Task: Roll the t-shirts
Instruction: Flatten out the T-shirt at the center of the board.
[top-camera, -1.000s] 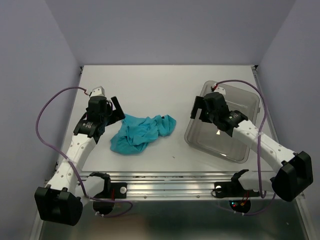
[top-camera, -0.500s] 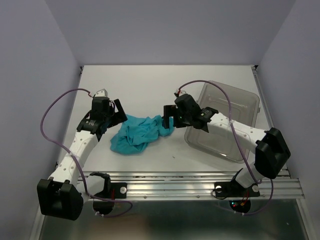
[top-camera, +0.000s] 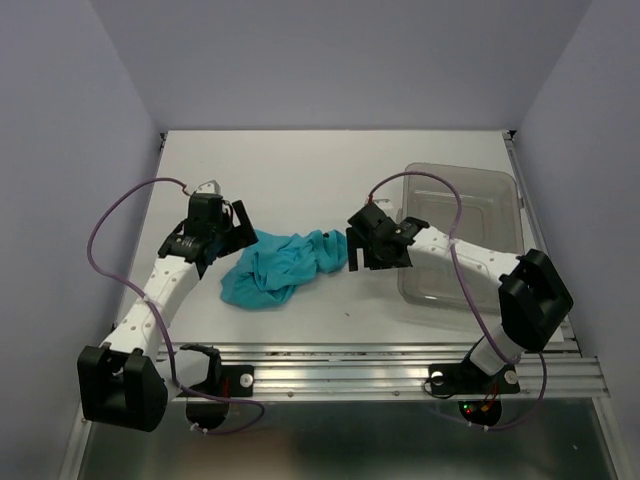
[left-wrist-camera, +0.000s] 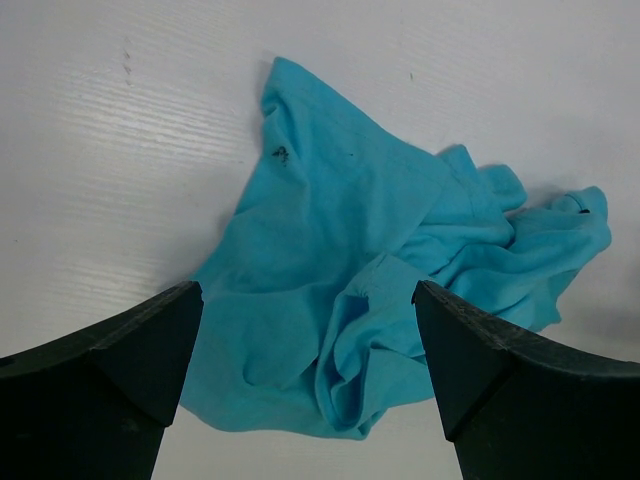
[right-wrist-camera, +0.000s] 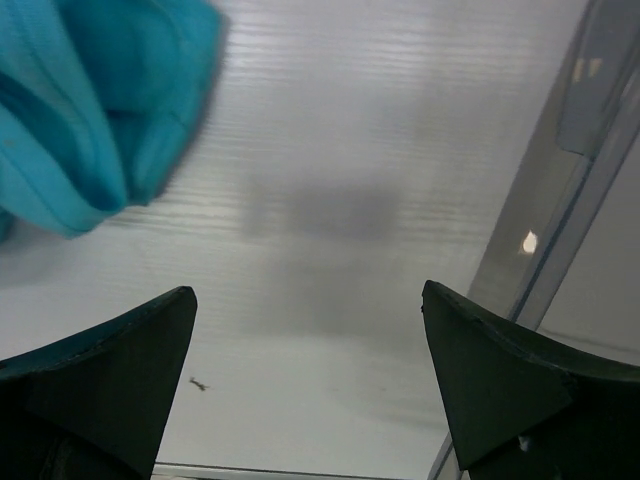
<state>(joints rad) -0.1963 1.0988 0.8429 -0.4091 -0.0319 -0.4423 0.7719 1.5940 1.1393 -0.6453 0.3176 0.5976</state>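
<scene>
The teal t-shirt (top-camera: 284, 266) lies crumpled on the table (top-camera: 320, 165), between the two claws. The left gripper (top-camera: 234, 228) has its fingers wide apart and holds nothing. In the left wrist view the cloth lies just in front of it and spreads across the gap between the fingers. The right gripper (top-camera: 357, 251) is also spread apart and empty. It is just beside the shirt's other end, w/ the cloth off to one side of its gap. The clear bin (top-camera: 482, 198) is close behind this claw, on the opposite side from the shirt.
</scene>
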